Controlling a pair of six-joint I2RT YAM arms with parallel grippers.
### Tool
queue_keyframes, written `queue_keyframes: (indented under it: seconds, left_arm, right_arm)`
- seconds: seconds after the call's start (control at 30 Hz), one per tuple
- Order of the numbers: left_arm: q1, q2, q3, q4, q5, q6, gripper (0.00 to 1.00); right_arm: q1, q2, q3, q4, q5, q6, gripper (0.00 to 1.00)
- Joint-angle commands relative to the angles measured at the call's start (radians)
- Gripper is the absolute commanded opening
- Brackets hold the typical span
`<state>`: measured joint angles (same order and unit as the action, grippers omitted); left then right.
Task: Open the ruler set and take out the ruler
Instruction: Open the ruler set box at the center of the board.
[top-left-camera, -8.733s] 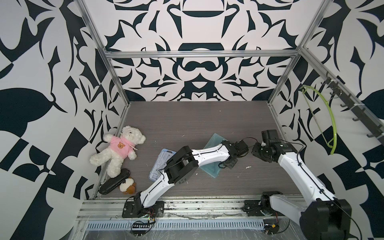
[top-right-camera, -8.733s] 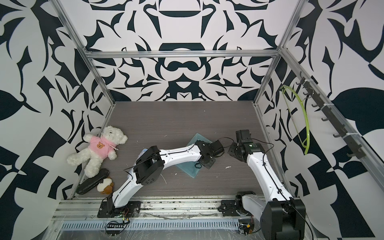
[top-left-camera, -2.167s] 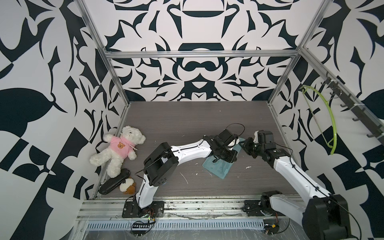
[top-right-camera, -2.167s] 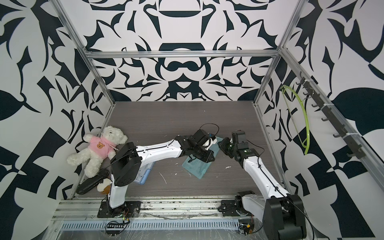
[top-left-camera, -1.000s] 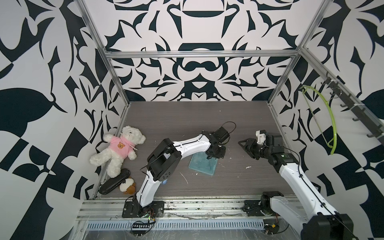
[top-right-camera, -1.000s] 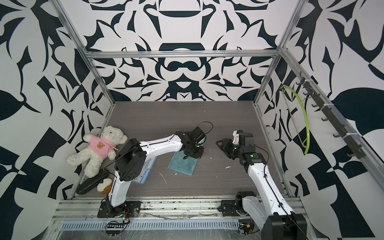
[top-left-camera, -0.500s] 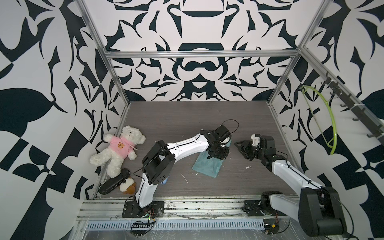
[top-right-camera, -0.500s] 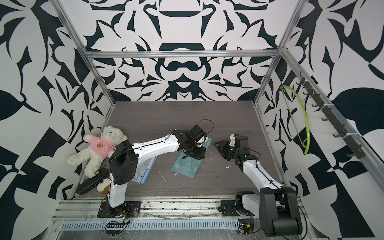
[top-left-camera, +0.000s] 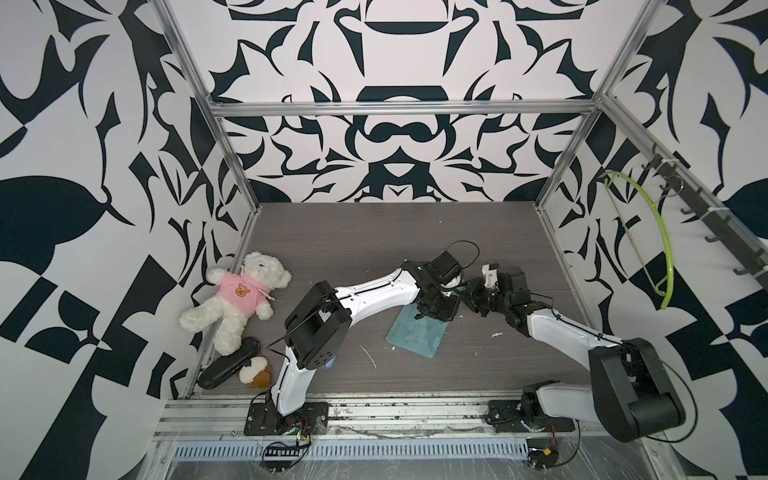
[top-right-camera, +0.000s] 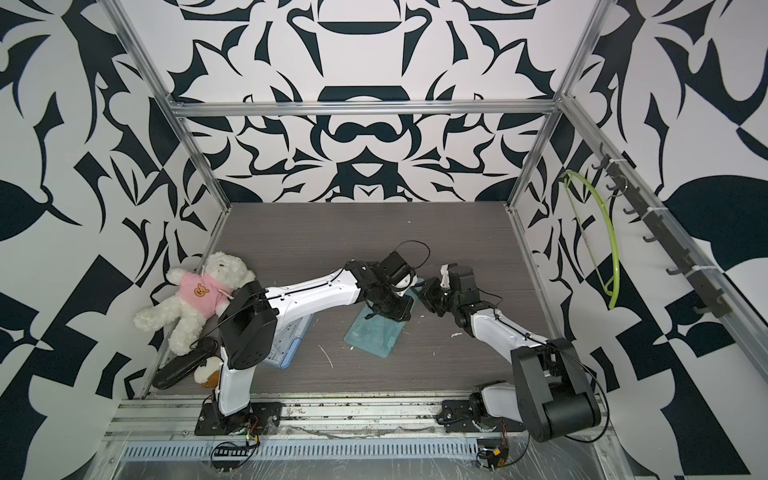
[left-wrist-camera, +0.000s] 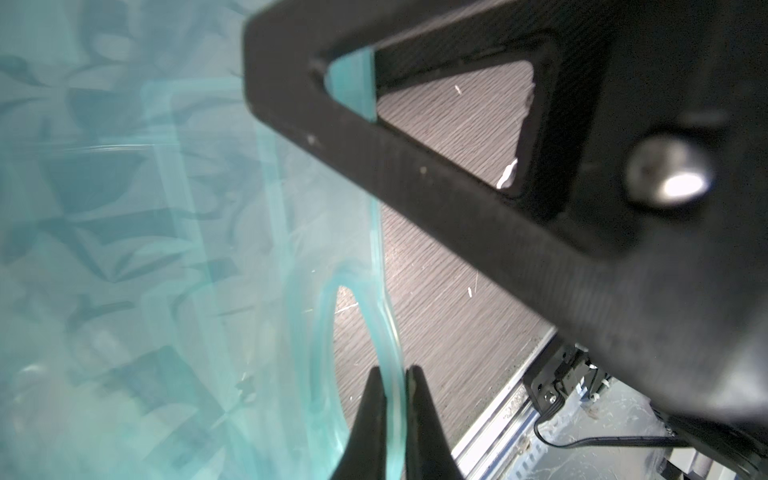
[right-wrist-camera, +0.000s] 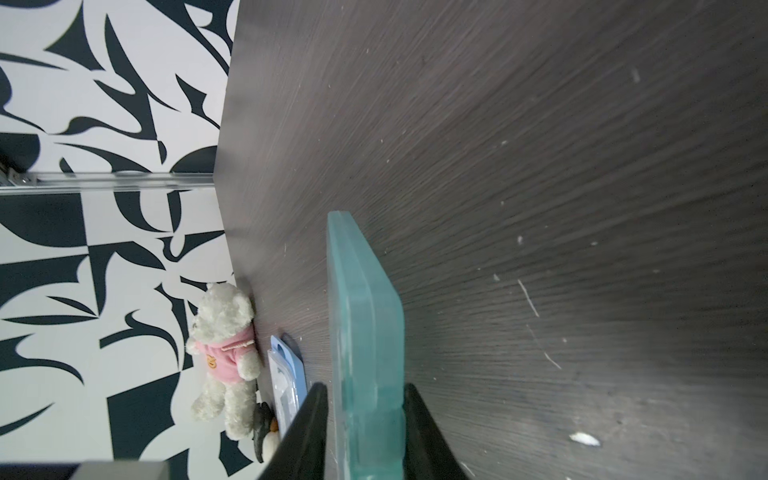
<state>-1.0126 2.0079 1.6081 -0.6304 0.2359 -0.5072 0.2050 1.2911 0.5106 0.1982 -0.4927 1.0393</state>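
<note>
The ruler set (top-left-camera: 417, 334), a flat teal plastic case, lies in the middle of the table (top-left-camera: 374, 249). Its far end appears tipped up and its near end rests on the wood. It looks closed and no ruler is out, so I judge that opening it and taking out the ruler are both not yet done. The left gripper (left-wrist-camera: 392, 386) pinches the thin rim beside the hanging hole. The right gripper (right-wrist-camera: 363, 399) straddles the raised end with its jaws narrow and a sliver of gap on one side. Whether it grips I cannot tell.
</note>
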Motion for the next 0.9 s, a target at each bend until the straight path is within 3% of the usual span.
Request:
queue_keyframes:
  seconds: [0.0, 0.3, 0.67, 0.87]
  left_arm:
    - [-0.003, 0.004, 0.023, 0.002, 0.009, 0.009, 0.00]
    - [-0.004, 0.005, 0.018, 0.005, 0.010, 0.009, 0.00]
    - [-0.004, 0.023, 0.023, 0.005, 0.010, 0.010, 0.00]
    - [-0.004, 0.042, 0.005, 0.024, -0.017, 0.007, 0.00]
  right_arm:
    - [0.002, -0.034, 0.051, -0.025, 0.042, -0.042, 0.28]
    - [0.002, -0.066, 0.075, -0.123, 0.084, -0.102, 0.25]
    - [0.002, -0.064, 0.086, -0.154, 0.089, -0.102, 0.01]
    - [0.004, -0.071, 0.149, -0.331, 0.132, -0.154, 0.00]
